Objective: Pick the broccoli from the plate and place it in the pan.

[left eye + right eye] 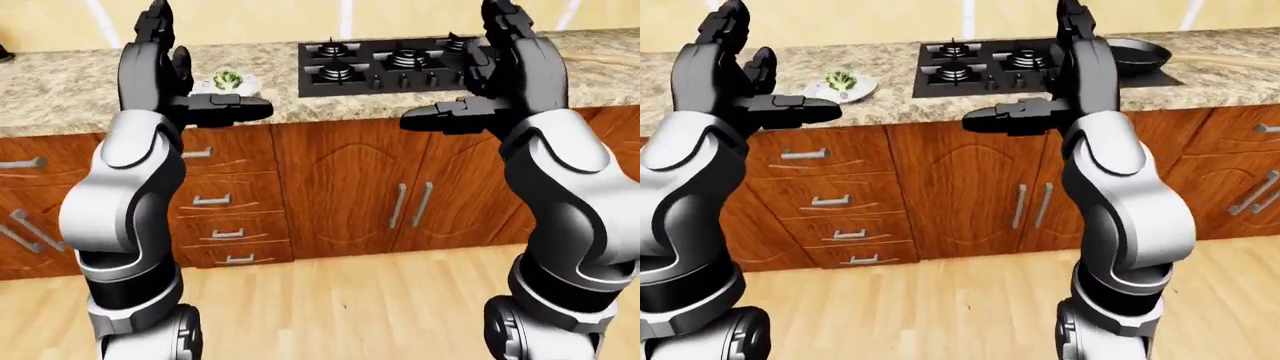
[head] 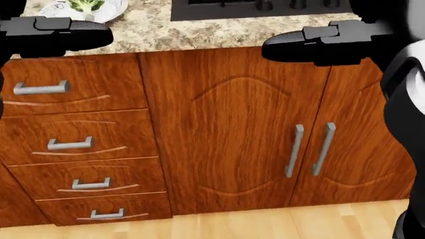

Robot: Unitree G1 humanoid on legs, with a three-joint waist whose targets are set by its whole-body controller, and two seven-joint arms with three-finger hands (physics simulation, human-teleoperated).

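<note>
There are no words, numbers or signs to read here. Nothing in any view has a label on it.
</note>
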